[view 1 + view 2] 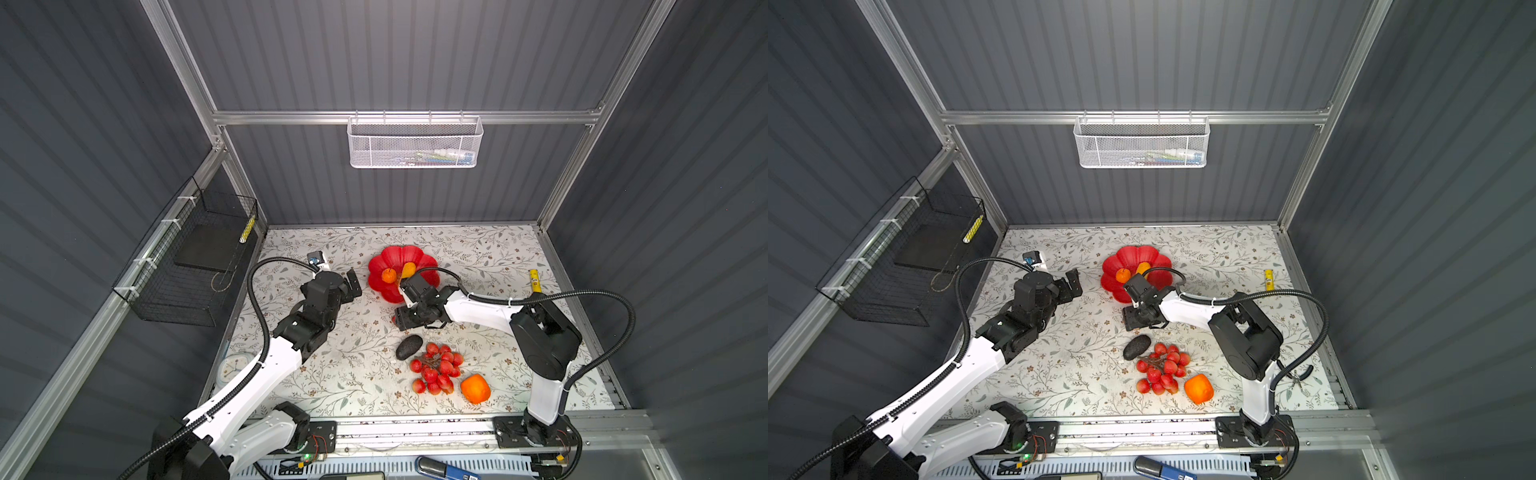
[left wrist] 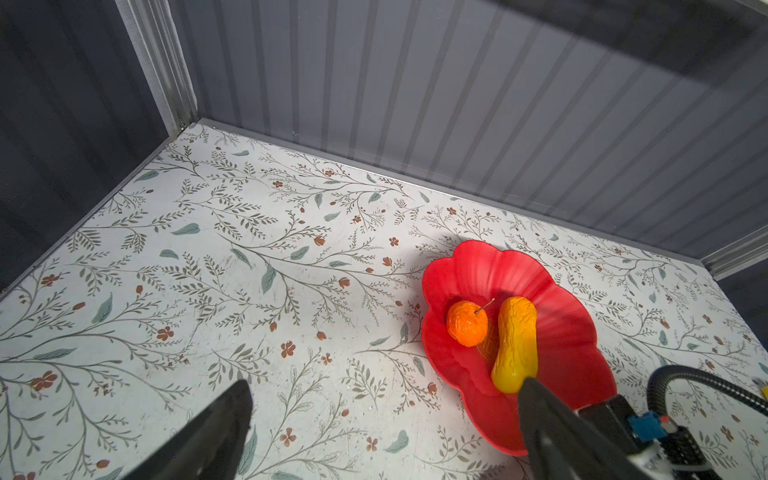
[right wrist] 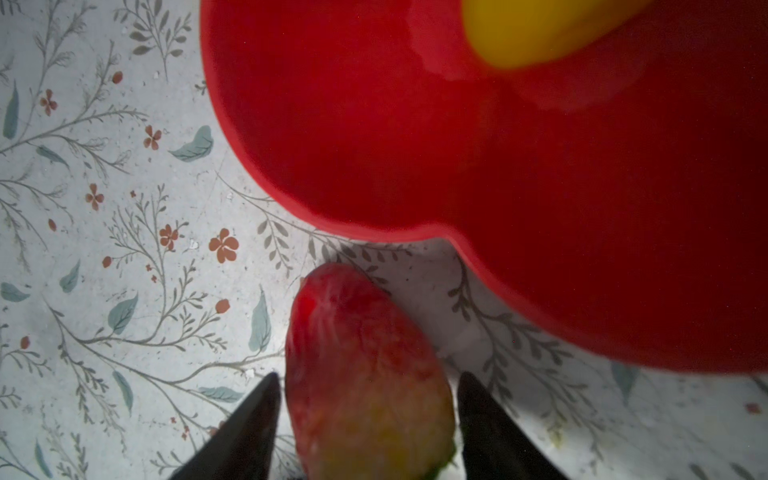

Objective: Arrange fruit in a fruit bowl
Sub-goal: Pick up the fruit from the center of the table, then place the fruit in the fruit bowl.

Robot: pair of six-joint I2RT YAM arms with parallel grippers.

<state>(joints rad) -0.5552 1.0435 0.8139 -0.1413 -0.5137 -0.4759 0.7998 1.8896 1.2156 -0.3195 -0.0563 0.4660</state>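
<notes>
The red fruit bowl (image 1: 380, 266) (image 2: 478, 257) (image 3: 374, 166) holds a small orange (image 1: 389, 275) (image 2: 466, 323) and a long yellow fruit (image 1: 408, 269) (image 2: 515, 340). A strawberry (image 3: 365, 332) lies on the table just in front of the bowl's near rim. My right gripper (image 3: 368, 376) (image 1: 401, 322) is closing on it, one finger on each side. My left gripper (image 2: 384, 382) (image 1: 353, 286) hovers open and empty to the left of the bowl. Nearer the front lie the dark avocado (image 1: 409, 348), the bunch of red berries (image 1: 436, 368) and the large orange (image 1: 475, 388).
A small yellow tube (image 1: 534, 281) lies by the right wall. A pale clock (image 1: 232, 368) sits at the left edge, partly under my left arm. A black wire basket (image 1: 187, 270) hangs on the left wall and a white mesh basket (image 1: 415, 143) on the back wall.
</notes>
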